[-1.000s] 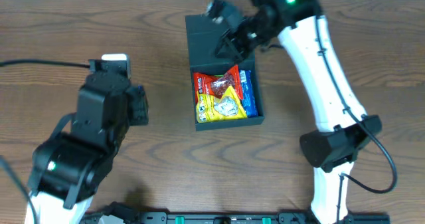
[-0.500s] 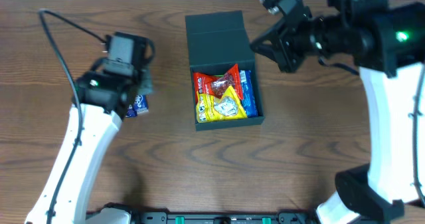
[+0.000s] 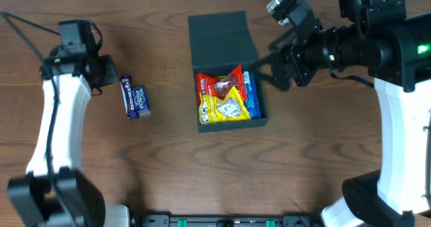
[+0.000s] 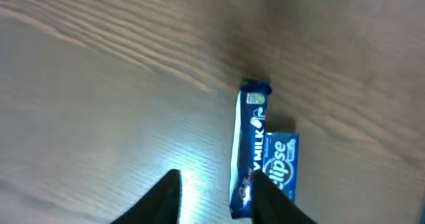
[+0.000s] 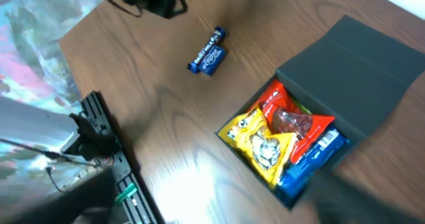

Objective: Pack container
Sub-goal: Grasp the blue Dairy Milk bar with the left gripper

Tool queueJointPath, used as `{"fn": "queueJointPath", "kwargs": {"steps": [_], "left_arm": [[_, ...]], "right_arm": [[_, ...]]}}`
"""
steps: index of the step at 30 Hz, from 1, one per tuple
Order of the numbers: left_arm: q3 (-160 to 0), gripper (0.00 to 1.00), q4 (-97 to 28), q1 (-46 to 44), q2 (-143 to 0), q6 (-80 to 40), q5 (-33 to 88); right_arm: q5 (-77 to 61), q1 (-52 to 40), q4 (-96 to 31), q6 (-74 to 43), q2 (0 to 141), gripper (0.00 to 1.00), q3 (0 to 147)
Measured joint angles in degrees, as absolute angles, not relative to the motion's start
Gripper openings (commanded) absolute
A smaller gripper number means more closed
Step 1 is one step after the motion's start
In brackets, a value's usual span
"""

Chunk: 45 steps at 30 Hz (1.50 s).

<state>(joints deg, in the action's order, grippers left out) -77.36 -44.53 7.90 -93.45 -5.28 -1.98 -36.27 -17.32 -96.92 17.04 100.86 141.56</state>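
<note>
Overhead, the container sat open at the worktop's 12 o'clock, its lid flap laid back and snack packets filling it. A chocolate bar and a mint packet lay touching at its 9 o'clock. The left tool hovered at their 10 o'clock, and the right tool at the container's 2 o'clock.

In the left wrist view, its fingers stood apart by the chocolate bar's end, gripping nothing. A careless pinch could catch both items or skid one away.

In the right wrist view, that tool's blurred jaws were spread wide and empty. The crowded container risked a lid that would not close.
</note>
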Motion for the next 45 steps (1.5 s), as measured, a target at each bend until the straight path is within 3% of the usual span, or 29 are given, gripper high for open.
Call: {"fn": "queueJointPath", "kwargs": {"steps": [3,12,26,42,45], "left_arm": [[-77.4,0.82,-43.2,7.9,-98.3,-4.9,-0.9],[-77.4,0.85,-37.7,7.9,-105.7,-4.6,0.5],[-77.4,0.72,-33.1,7.9,-112.9,-4.4,5.4],[-77.4,0.64,-31.0,6.6,-116.6,-2.3,5.8],[-77.4,0.55,-31.0,6.6,-116.7,-2.1,5.8]], "right_arm": [[-36.3,-17.3,-97.1,16.9,100.9,0.99,141.6],[-36.3,-17.3,-97.1,17.0,100.9,0.99,141.6],[-36.2,-17.3,-97.1,16.9,100.9,0.99,141.6],[-36.0,-17.3,-97.1,16.9,100.9,0.99,141.6],[-36.0,-17.3,-97.1,16.9,100.9,0.99,141.6]]}}
